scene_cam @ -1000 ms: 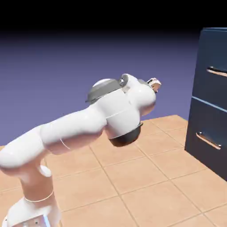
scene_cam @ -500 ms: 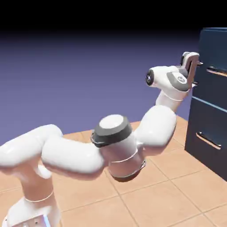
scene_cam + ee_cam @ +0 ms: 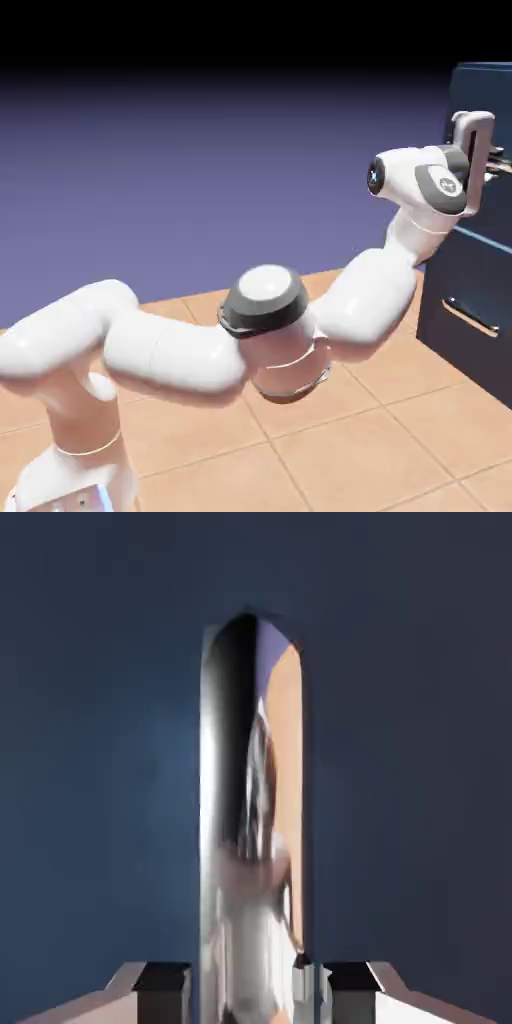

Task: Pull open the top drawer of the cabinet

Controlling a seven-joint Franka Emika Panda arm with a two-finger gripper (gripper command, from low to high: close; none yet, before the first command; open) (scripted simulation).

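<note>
Reaching across the exterior view from the lower left, the white arm bends at a grey-capped elbow and rises to the right, where its hand meets the cabinet at the picture's right edge. The cabinet is tall, dark navy and stands on the tan-tiled floor. The pincer sits at the handle of the top drawer, the uppermost front; only a short stretch of that silvery-copper bar shows beside the hand. From this side the fingers themselves are mostly hidden by the hand's body. The lower drawer front with its own bar lies below, well apart from the hand. The top drawer's front looks flush with the cabinet's face.

Seen from the hand view, the navy drawer front fills nearly the whole picture. The shiny bar handle runs from the picture's bottom up its middle, mirroring blurred white, violet and tan. Both grey fingertips show at the bottom edge, one just clear of each side of the bar, so the pincer is open around the handle.
</note>
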